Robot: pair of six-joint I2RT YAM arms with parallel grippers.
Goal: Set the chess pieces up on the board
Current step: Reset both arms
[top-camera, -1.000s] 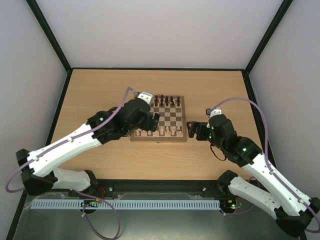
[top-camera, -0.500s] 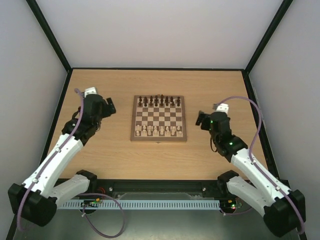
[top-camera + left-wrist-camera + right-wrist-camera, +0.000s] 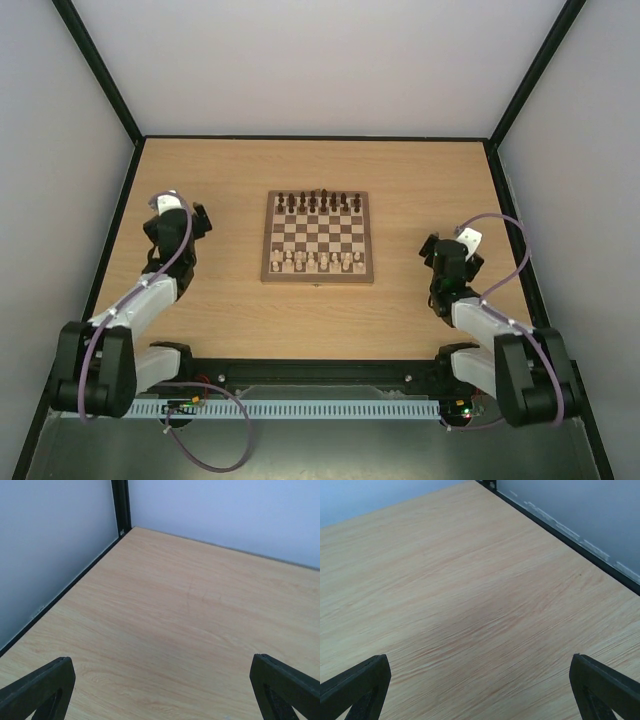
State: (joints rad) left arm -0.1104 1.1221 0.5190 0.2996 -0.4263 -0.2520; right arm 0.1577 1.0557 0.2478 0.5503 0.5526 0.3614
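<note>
one board, a square wooden chessboard with dark and pale checkered squares and a light wood border, lies flat in the middle of the table. it is the only thing here that carries anything, and it carries two sets of pieces. the pale chess pieces stand on the board along its near edge, in what looks like two rows. they are too small to count one by one from the top view. the dark chess pieces stand along the far edge, also in what looks like two rows, and their number is just as hard to make out. the two sets are well apart, with rows of checkered squares between them.

there are two arms. the left arm is folded near the left side of the table, its wrist well apart from the board's left edge. the right arm is folded near the right side, its wrist well apart from the board's right edge.

each wrist has two black fingers. the left fingers stand wide apart, with nothing between them but bare wood. the right fingers are likewise spread wide over bare wood and hold nothing. neither wrist view shows the board or any piece.
</note>
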